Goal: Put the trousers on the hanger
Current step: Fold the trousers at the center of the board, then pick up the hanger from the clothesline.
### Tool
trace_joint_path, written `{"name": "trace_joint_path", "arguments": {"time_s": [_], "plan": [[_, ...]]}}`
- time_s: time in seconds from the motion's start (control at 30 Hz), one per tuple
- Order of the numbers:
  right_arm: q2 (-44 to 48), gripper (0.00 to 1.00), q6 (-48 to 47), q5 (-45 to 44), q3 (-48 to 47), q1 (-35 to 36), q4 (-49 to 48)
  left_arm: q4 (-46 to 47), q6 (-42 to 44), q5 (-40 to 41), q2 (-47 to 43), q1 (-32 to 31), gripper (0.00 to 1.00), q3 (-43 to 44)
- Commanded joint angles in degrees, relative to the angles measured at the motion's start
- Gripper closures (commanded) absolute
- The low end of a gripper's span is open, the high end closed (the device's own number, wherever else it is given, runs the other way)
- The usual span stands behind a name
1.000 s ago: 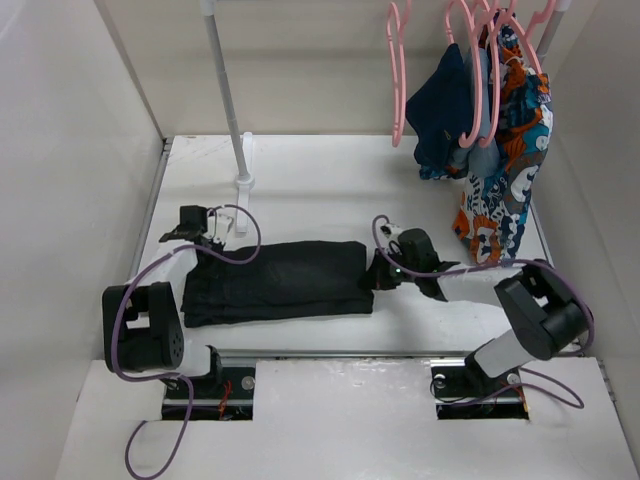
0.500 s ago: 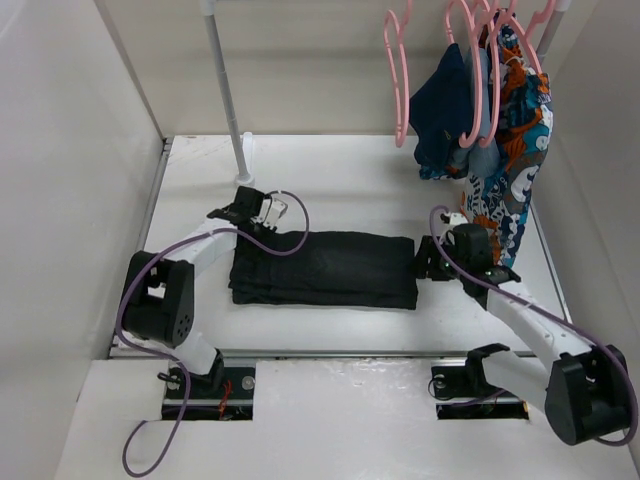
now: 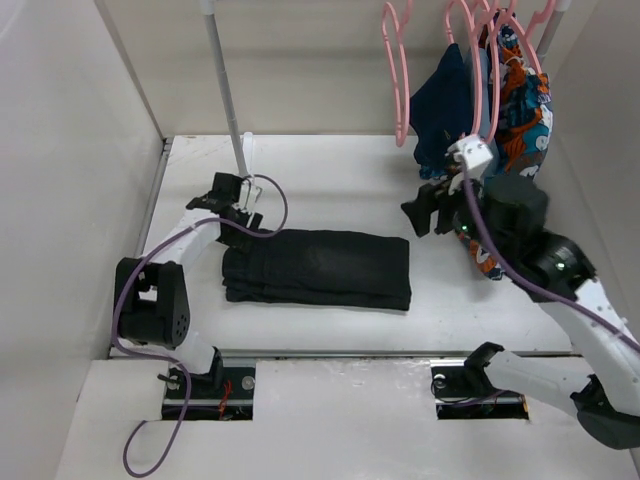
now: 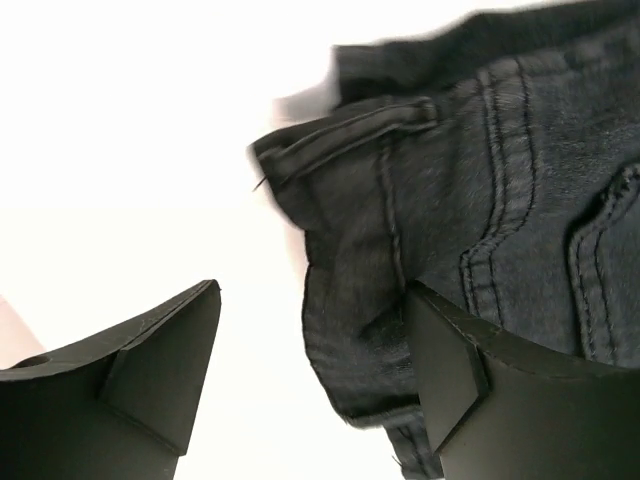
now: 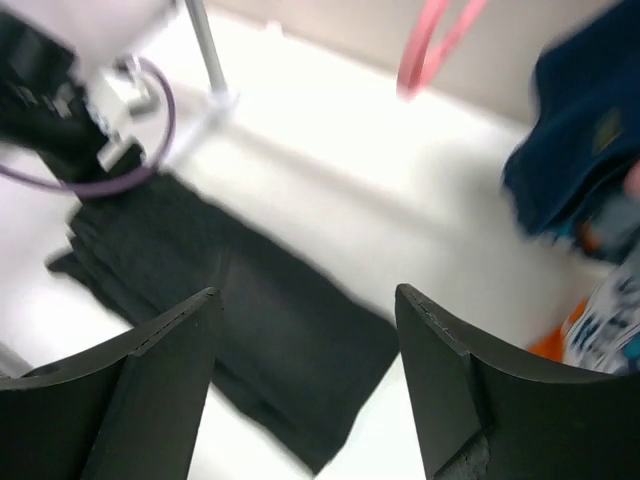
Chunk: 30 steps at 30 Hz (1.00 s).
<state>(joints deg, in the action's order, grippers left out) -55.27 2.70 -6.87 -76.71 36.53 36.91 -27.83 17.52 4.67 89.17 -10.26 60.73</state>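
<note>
The black trousers (image 3: 315,268) lie folded flat on the white table (image 3: 330,180), waistband to the left. My left gripper (image 3: 240,198) stands open just behind the waistband corner (image 4: 400,220); its right finger (image 4: 500,390) hovers over the fabric edge and nothing is held between the fingers. Raised over the table past the trousers' right end (image 5: 250,300), my right gripper (image 3: 425,214) is open and empty. The bare pink hanger (image 3: 397,70) hangs on the rail behind it and shows blurred at the top of the right wrist view (image 5: 440,40).
More pink hangers with a navy garment (image 3: 445,110) and a patterned garment (image 3: 505,150) hang at the back right, close to the right arm. A white rack pole (image 3: 225,90) stands just behind the left gripper. Walls close in both sides.
Both grippers opened and let go of the trousers after sliding them right. The right arm rose and swung back toward the hanging clothes. The left gripper drew back toward the pole.
</note>
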Motion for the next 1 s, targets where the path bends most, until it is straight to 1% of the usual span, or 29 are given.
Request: {"name": "trace_joint_path", "arguments": {"time_s": [0.0,0.2,0.27,0.3,0.33,0.37,0.4,0.43,0.53,0.6,0.7,0.73,0.83,0.93,0.97], "plan": [[-1.7,0.25,-3.1,-4.2,-10.1,1.3,5.6,-2.8,-1.0,4.2,-3.0,3.0,0.30,4.3],[-7.0,0.25,-3.8,-1.7,-22.6,1.3,3.7,-4.7,-1.5,-1.1,-1.0,3.1,0.30,5.5],[-10.6,0.21,-3.8,-3.1,-26.5,1.3,3.7,-5.3,-0.7,-3.9,-1.0,3.1,0.30,5.5],[-12.2,0.16,-3.8,-3.9,-31.1,1.3,3.7,-5.8,-0.1,-5.0,-1.6,3.1,0.30,5.5],[-15.8,0.15,-3.8,-4.7,-33.5,1.3,4.2,-5.8,0.9,-6.0,-2.3,3.1,0.30,5.5],[-17.8,0.15,-3.8,-5.5,-35.8,0.6,4.2,-6.3,1.5,-7.9,-2.3,3.1,0.29,5.5],[-19.8,0.12,-3.8,-6.1,-38.1,-0.5,4.8,-6.4,2.1,-8.6,-3.0,3.1,0.29,5.5],[-23.7,0.12,-3.8,-6.1,-42.3,-1.1,4.8,-6.9,2.6,-9.1,-3.7,3.1,0.28,5.0],[-28.7,0.11,-3.8,-5.4,-47.5,-4.4,3.2,-6.9,2.6,-9.1,-4.4,3.1,0.25,4.4],[-32.9,0.11,-3.8,-4.8,-48.7,-6.2,-0.2,-6.2,3.1,-8.5,-5.7,3.1,0.23,4.4],[-37.5,0.12,-3.8,-7.3,-49.2,-8.6,-5.9,-6.2,3.1,-7.7,-5.7,3.1,0.23,3.9],[-38.6,0.13,-3.8,-9.6,-48.6,-8.6,-7.4,-6.2,3.1,-7.2,-5.7,3.1,0.23,3.9],[-43.7,0.18,-3.8,-10.4,-49.3,-10.3,-11.5,-6.2,3.1,-6.7,-6.2,3.1,0.23,3.3],[-49.0,0.39,-3.8,-8.0,-53.2,-11.7,-11.5,-6.2,3.1,-6.7,-6.8,3.1,0.23,2.7],[-49.9,0.44,-3.8,-6.8,-53.9,-11.7,-11.5,-6.2,3.1,-6.7,-7.3,3.6,0.23,2.2]]}}
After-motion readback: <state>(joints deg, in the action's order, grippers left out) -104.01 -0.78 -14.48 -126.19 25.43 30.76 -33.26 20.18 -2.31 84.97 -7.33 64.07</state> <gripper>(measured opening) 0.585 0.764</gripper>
